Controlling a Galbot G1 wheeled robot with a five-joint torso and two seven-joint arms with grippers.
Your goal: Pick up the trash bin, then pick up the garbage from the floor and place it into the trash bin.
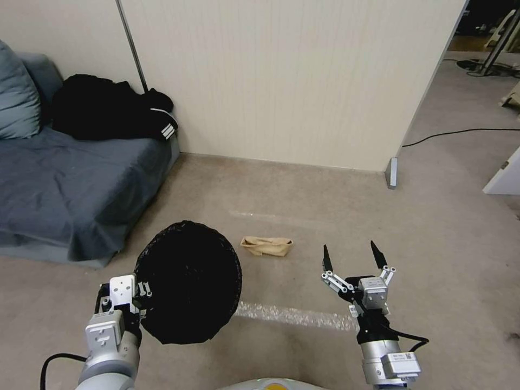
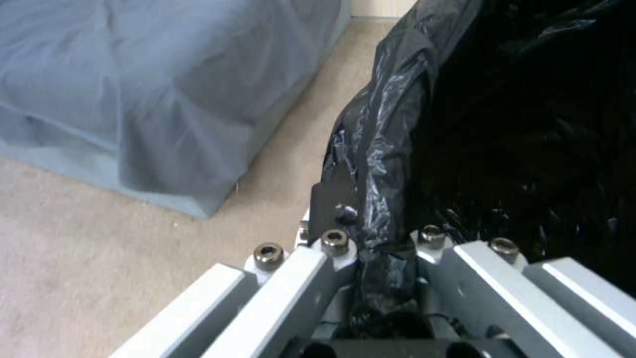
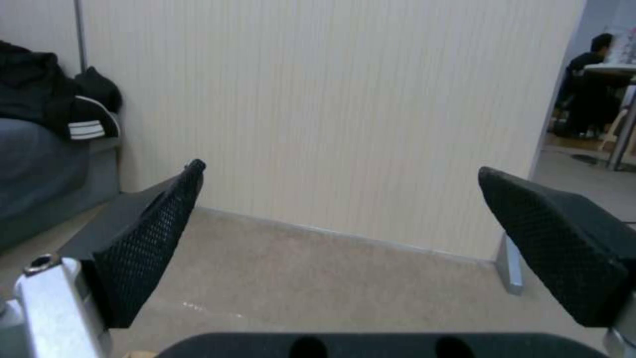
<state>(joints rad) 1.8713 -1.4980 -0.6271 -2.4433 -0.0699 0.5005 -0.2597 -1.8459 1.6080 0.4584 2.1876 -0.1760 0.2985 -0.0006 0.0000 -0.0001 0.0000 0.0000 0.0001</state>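
Now left hand (image 1: 142,291) clamped on trash bin (image 1: 189,281) rim, paper bag (image 1: 266,245) beyond spread right hand (image 1: 352,256)

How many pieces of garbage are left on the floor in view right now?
1: a tan paper bag on the carpet, just beyond the trash bin held by the left gripper, ahead-left of the open right gripper. More may lie hidden behind the bin.
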